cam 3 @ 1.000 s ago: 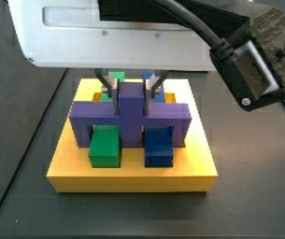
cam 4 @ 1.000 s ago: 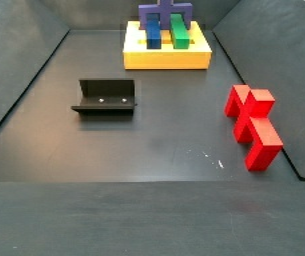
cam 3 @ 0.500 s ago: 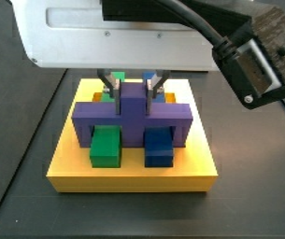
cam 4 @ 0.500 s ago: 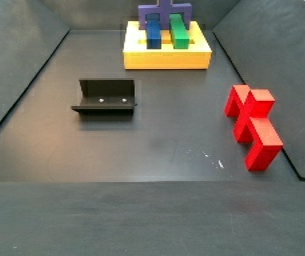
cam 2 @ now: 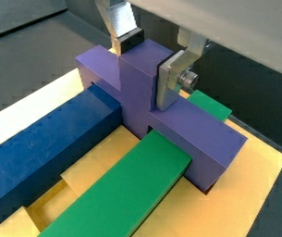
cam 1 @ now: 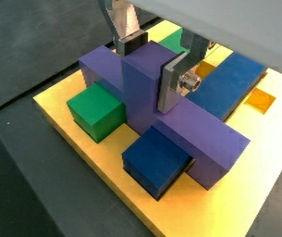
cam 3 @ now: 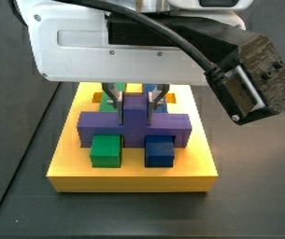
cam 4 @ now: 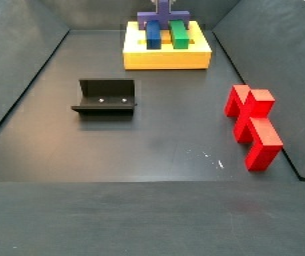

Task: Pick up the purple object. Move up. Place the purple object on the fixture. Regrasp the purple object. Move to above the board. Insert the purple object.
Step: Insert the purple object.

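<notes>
The purple object [cam 3: 132,121] sits low in the yellow board [cam 3: 132,177], its crossbar lying across the green bar [cam 3: 105,149] and the blue bar [cam 3: 161,149]. Its upright stem [cam 1: 143,93] stands between the two silver fingers in both wrist views. My gripper [cam 1: 152,69] is shut on that stem, with one plate flat against its side [cam 2: 170,79] and the other pad at its far top edge [cam 2: 128,42]. The distant side view shows the purple object [cam 4: 163,17] on the board [cam 4: 168,60] at the back of the floor.
The black fixture [cam 4: 105,97] stands on the dark floor left of centre, with nothing on it. A red upright block [cam 4: 252,125] stands at the right. Dark walls slope up around the floor. The arm's large white body [cam 3: 120,42] hangs over the board.
The gripper has come down with the purple object; its crossbar now sits lower, closer to the yellow board between the green and blue bars. Fixture and red block have not moved.
</notes>
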